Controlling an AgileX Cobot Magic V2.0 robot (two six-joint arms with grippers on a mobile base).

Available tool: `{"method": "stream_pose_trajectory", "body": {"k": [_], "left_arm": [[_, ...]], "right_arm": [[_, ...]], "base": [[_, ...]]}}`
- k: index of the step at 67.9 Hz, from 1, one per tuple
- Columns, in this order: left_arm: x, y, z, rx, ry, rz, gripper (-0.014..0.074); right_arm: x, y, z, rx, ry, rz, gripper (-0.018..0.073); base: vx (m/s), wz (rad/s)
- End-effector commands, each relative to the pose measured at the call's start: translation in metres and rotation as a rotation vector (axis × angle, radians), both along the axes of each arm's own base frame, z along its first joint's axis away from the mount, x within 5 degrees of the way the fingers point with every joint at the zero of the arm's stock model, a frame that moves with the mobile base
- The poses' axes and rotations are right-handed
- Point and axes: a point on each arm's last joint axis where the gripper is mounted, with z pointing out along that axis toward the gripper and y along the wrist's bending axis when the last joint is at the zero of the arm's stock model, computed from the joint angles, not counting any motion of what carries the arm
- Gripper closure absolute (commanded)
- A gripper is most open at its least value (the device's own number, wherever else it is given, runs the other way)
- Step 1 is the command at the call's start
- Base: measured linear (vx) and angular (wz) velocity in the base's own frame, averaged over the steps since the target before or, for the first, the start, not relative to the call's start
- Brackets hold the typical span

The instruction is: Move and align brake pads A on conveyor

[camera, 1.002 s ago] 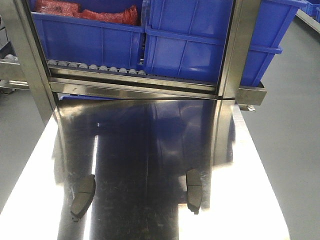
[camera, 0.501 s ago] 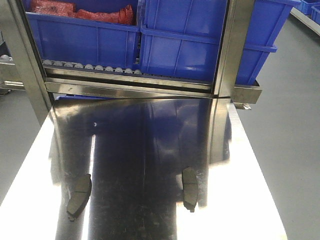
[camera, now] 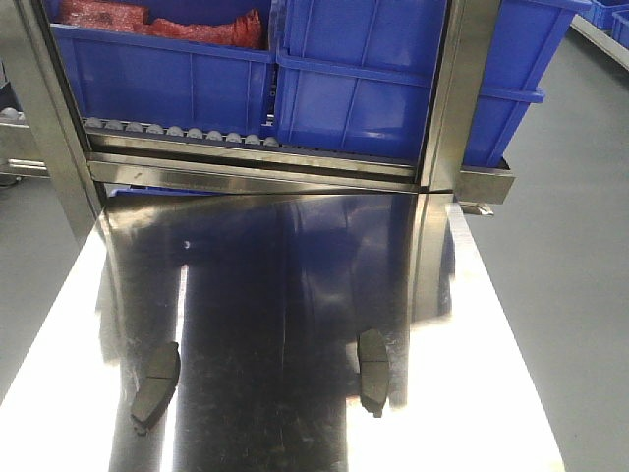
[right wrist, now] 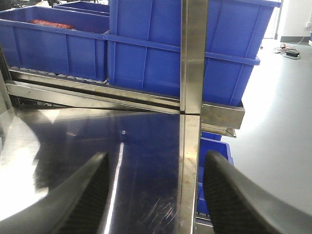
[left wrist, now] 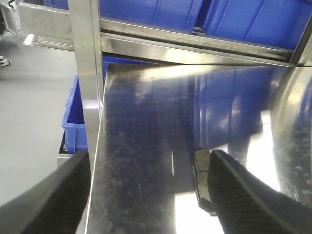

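Two dark grey brake pads lie flat on the shiny steel tabletop (camera: 295,285): one near the front left (camera: 155,385), one near the front middle (camera: 373,371). The conveyor is this tabletop. Neither gripper shows in the front view. In the left wrist view my left gripper (left wrist: 148,165) is open above the table's left part, and a brake pad (left wrist: 201,175) lies just inside its right finger (left wrist: 243,195), partly hidden by it. My right gripper (right wrist: 157,163) is open over the table's right edge strip, with nothing between its fingers.
Blue bins (camera: 364,88) stand on a roller rack behind the table, one holding red parts (camera: 157,25). Steel posts (camera: 457,98) rise at the table's back corners. A blue bin (left wrist: 78,117) sits below the left edge. Grey floor (camera: 580,246) lies on both sides.
The front view shifted slightly between one second and half a second ago, then held still. Both brake pads lie where they were on the tabletop.
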Motion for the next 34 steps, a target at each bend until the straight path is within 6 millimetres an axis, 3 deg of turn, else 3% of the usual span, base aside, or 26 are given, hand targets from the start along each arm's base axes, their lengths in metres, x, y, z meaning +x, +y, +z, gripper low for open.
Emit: {"method": "stream_pose_trajectory", "body": {"k": [1, 34], "left_arm": [[0.002, -0.0002, 0.014, -0.007, -0.084, -0.001, 0.0094], [0.004, -0.0007, 0.016, -0.014, -0.064, -0.003, 0.0094]], "right_arm": [[0.0002, -0.0005, 0.015, 0.012, -0.089, -0.007, 0.0141], [0.0002, -0.0005, 0.015, 0.012, -0.089, -0.007, 0.0141]], "base": [[0.0, 0.0], [0.0, 0.0]]}}
